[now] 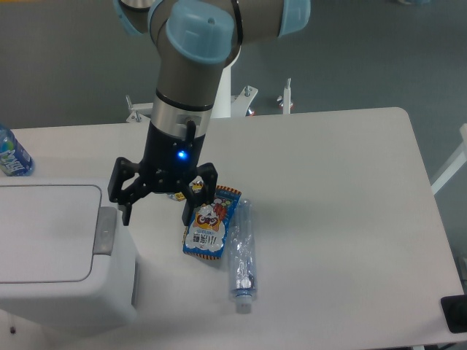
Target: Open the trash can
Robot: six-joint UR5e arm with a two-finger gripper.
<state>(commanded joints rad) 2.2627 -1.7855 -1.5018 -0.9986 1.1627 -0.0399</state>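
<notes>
Gripper (157, 216): two dark fingers standing well apart, nothing between them, pointing down. Blue light glowing on the body above. Left-of-frame fingertip (126, 216) hanging just beside the grey push tab (106, 230), near its upper end; contact w/ tab can't be told from this view. Other fingertip sitting over the left edge of the snack packet.

Trash can (51, 255): large white boxy bin, rounded corners, sitting directly left of the gripper and below it in frame, filling the lower left corner. Flat rectangular lid (45, 232) lying shut, flush w/ the bin top. Push tab facing the gripper side.

Snack packet (208, 223): blue/orange printed bag, lying flat on the table right under and just right of the gripper, tilted slightly. Small wrapper scrap (177, 195) peeking out beneath the gripper body, mostly hidden.

Plastic bottle (242, 257): clear, crushed-looking, lying on its side just right of the packet, touching or nearly touching its edge, cap end pointing toward the near edge of the table.

Table (343, 219): white top, rounded corner, stretching far to the right of the gripper.

Blue-labelled bottle (11, 154): partly cut off at the left frame edge, well apart from the gripper, behind the bin.

Arm (191, 65): grey w/ light-blue caps, rising above the gripper to the top of frame; white base column behind.

Dark object (454, 313): lower right corner, far from the gripper, too cropped to identify.
</notes>
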